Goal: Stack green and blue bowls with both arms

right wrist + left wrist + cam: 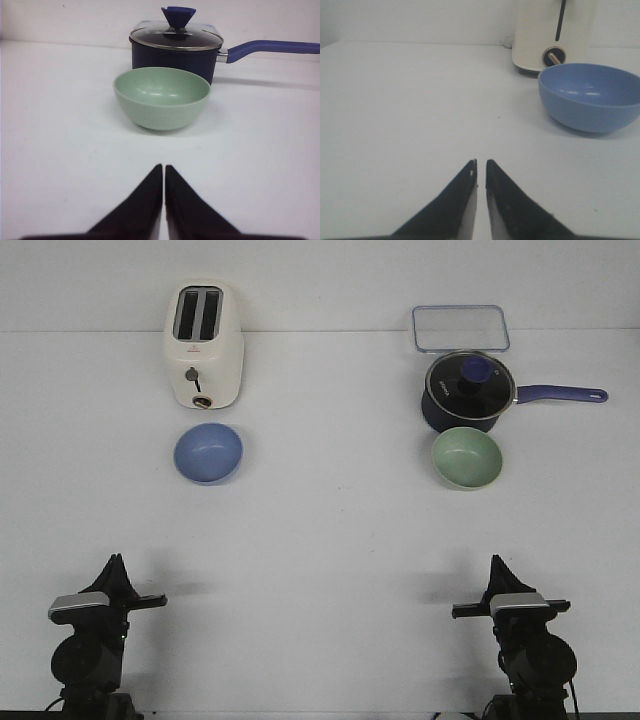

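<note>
2 small round matte bowls sit well apart on the white table (320,540), and neither has been lifted, so the stacking looks not yet begun. The periwinkle blue bowl (208,452) rests upright on the left half, just in front of a cream 2-slot toaster (203,344). The pale sage green bowl (467,458) rests upright on the right half, just in front of a dark navy saucepan with a glass lid and long blue handle (470,392); whether the 2 touch is not clear. A clear rectangular container lid (460,328) lies behind the pan.

The left gripper (117,565) hovers low at the near edge, its pointed black fingers nearly together with only a thin slit between them, holding nothing. The right gripper (497,565) is the same: tips all but closed, empty.

What the next move turns on is bearing. From the left wrist view, the blue bowl (590,96) lies ahead and off to one side of the fingertips (470,172), so that arm would need to swing across as it reaches. From the right wrist view, the green bowl (161,97) lies almost straight ahead of the fingertips (157,175). Each arm is clearly nearer its own bowl. Being round, neither bowl has a long axis to line up with; any rim point serves, though both sets of jaws must open first.
</note>
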